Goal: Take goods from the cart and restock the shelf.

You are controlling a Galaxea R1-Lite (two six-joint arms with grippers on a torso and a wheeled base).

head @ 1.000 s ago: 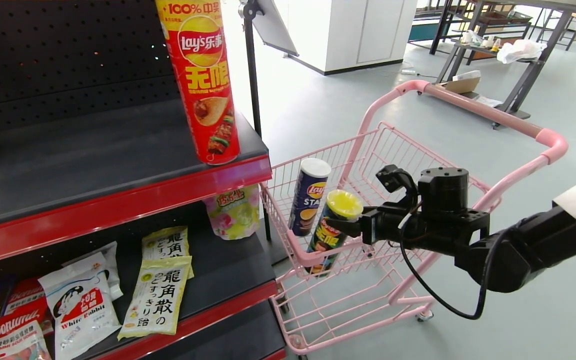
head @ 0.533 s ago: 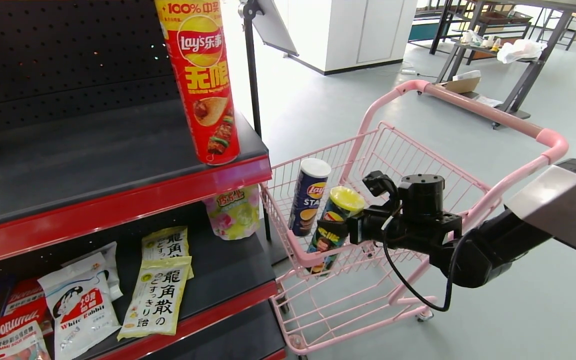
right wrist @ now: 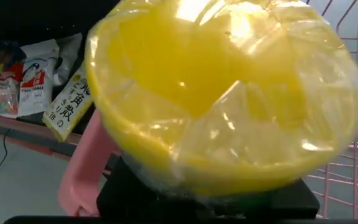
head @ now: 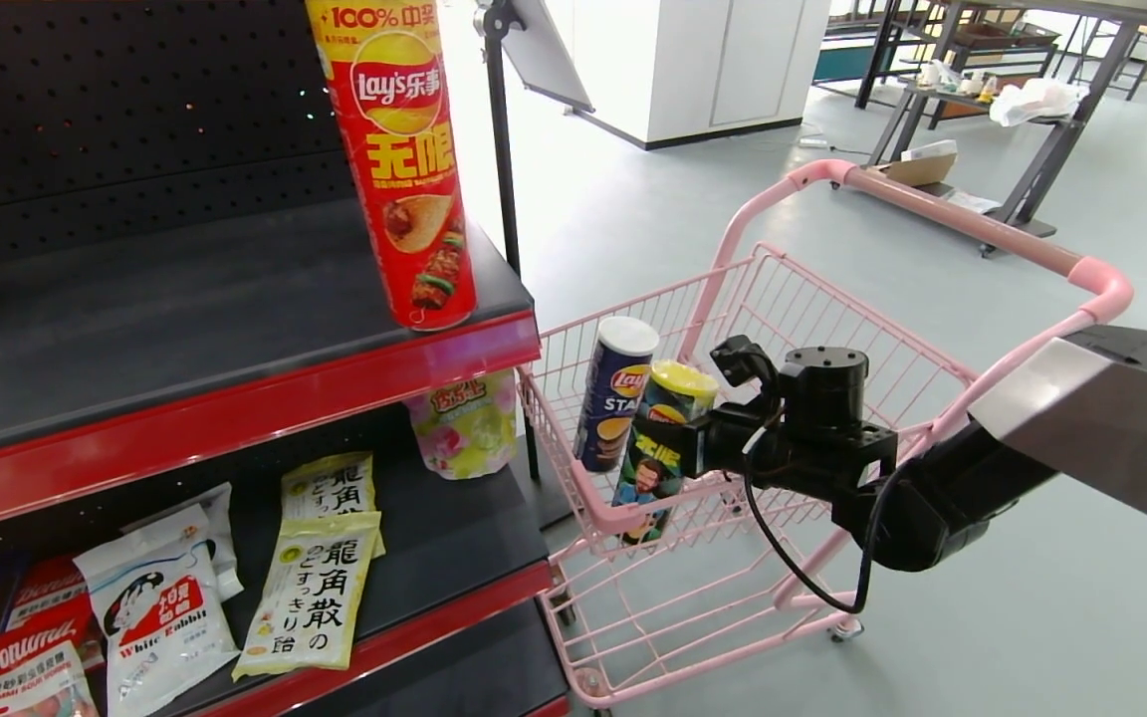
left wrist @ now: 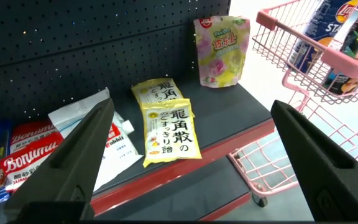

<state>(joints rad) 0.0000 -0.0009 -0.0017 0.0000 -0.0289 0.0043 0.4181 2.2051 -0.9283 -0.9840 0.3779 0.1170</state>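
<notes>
Your right pincer (head: 681, 450) is closed tight on the green chip can with the yellow plastic lid (head: 649, 478), near the middle of the head view. The can leans a little. Its bottom looks to be down inside the pink wire cart (head: 932, 204), at the corner nearest the shelf, so it is not out yet. Just beside it, on its left in the frame, a dark blue chip can with a white lid (head: 616, 393) stands in the cart too.

In the upper left of the frame, a tall red chip can (head: 404, 159) stands at the edge of the black shelf with the red front strip (head: 235, 423).

Your left pincer (left wrist: 192, 109) is spread wide and holds nothing. It hangs in front of the lower board, where flat yellow packets (left wrist: 169, 127) lie.

I think one can is done. You have to lift the green one out and stand it on the shelf, and then do the blue one.
</notes>
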